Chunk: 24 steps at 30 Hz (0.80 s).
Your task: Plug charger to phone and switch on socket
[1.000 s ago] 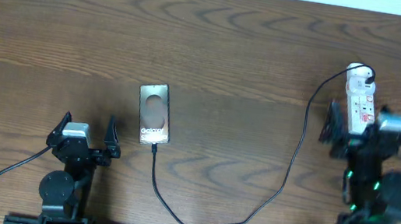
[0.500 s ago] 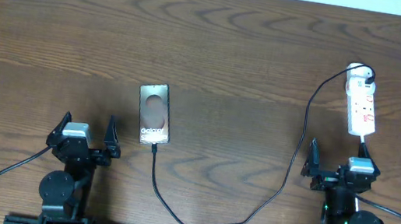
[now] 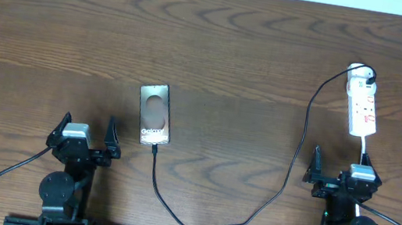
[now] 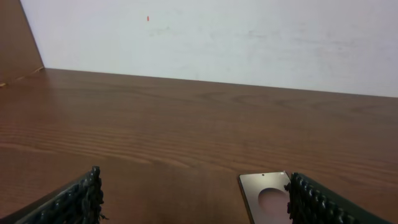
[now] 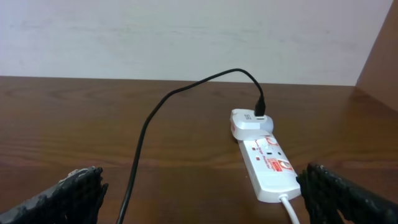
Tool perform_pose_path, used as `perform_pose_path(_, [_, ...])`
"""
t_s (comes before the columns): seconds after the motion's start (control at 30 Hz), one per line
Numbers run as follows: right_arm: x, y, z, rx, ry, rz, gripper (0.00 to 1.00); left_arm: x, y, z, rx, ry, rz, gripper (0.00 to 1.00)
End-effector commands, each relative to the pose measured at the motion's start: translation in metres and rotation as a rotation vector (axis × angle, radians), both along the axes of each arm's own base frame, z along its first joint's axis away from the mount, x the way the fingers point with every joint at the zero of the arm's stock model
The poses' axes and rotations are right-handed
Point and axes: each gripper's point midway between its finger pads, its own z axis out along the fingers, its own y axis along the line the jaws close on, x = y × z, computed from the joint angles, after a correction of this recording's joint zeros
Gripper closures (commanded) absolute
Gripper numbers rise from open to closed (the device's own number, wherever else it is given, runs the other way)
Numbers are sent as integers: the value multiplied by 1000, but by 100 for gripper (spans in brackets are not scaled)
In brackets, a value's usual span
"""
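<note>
Judging from overhead, we see the thin black charger cable (image 5: 146, 124) meeting the silvery-grey glossy phone slab (image 3: 155, 114). The switch on the white power strip (image 3: 362, 108) is unreadable. Left fingers (image 3: 90, 118) and right fingers (image 3: 340, 155) gape wide, empty.

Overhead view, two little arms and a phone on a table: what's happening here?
Nothing is being held right now. The left gripper and right gripper both sit open near the front edge of the table, touching nothing. The phone lies flat with the black charger cable reaching its lower edge, seemingly plugged in. The cable's other end goes into the white power strip beyond the right arm. Whether its switch is on cannot be told.
</note>
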Motion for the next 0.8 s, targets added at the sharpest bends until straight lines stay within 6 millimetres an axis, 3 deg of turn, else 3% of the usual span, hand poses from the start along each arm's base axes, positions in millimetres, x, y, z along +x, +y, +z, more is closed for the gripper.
perform_pose_path(0.0, [-1, -2, 0, -10, -1, -15, 1, -1, -4, -14, 12, 47, -25, 9])
perform_pose_path(0.77, [0, 0, 0, -9, -2, -5, 1, -1, -4, -14, 12, 47, -25, 9])
